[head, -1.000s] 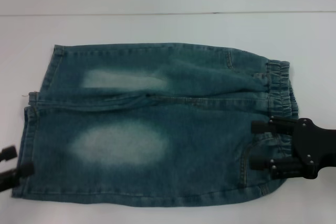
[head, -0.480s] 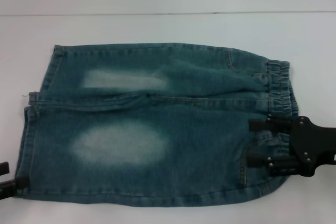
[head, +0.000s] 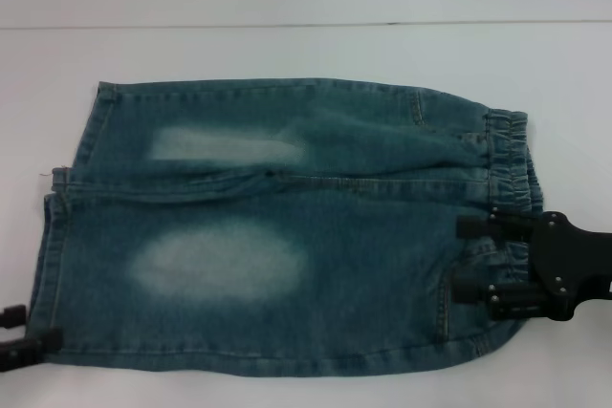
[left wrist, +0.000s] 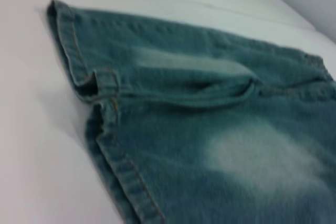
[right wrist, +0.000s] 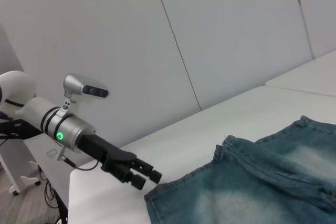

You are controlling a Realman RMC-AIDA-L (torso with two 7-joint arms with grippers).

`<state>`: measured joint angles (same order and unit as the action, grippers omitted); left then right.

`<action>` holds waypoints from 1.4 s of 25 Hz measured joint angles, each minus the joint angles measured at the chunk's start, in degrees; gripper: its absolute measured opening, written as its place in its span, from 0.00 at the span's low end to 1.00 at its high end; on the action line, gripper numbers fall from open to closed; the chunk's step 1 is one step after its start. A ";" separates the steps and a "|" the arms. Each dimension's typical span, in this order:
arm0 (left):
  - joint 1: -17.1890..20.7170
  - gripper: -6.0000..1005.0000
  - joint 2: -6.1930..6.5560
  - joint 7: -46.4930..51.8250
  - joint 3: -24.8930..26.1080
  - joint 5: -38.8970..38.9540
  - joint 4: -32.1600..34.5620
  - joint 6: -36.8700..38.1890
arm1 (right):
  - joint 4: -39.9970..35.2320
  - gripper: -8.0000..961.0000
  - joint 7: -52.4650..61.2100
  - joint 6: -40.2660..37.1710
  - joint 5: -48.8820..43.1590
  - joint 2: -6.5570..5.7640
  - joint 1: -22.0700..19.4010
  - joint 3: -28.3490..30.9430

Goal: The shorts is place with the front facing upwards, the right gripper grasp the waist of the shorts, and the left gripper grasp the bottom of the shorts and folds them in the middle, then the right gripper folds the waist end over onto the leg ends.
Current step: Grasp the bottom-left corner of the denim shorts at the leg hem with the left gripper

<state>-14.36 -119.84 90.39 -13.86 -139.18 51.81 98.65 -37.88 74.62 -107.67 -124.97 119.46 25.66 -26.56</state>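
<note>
Shorts (head: pixel 287 226) lie flat on the white table (head: pixel 306 50), front up, waist toward my right, leg hems toward my left. Faded patches show on both legs. The near leg overlaps the far one along the centre seam.

My right gripper (head: pixel 466 257) is over the near part of the waist, its two black fingers (head: pixel 483 227) spread apart, one above the elastic band, one lower near the side seam. Nothing pinched between them; whether the tips touch the denim I cannot tell.

My left gripper (head: pixel 21 329) is at the near corner of the leg hem, at the frame edge in the head view. Two fingers (head: pixel 29 345) are parted, the lower one just reaching the hem edge. The right wrist view shows the same: the left gripper (right wrist: pixel 147 177) sits low on the table, tips just beside the hem corner of the shorts (right wrist: pixel 247 192), not closed on cloth.

Left wrist view shows only the shorts (left wrist: pixel 210 129), hems nearest, and table (left wrist: pixel 37 156).
</note>
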 joint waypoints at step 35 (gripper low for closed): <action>-1.48 0.87 -2.30 2.81 0.56 -2.96 7.27 0.81 | 0.79 0.97 -0.09 1.21 -0.01 -0.12 -0.70 0.02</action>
<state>-15.84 -122.14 93.21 -13.30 -142.14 59.08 99.46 -37.09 74.53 -106.46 -124.98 119.34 24.96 -26.54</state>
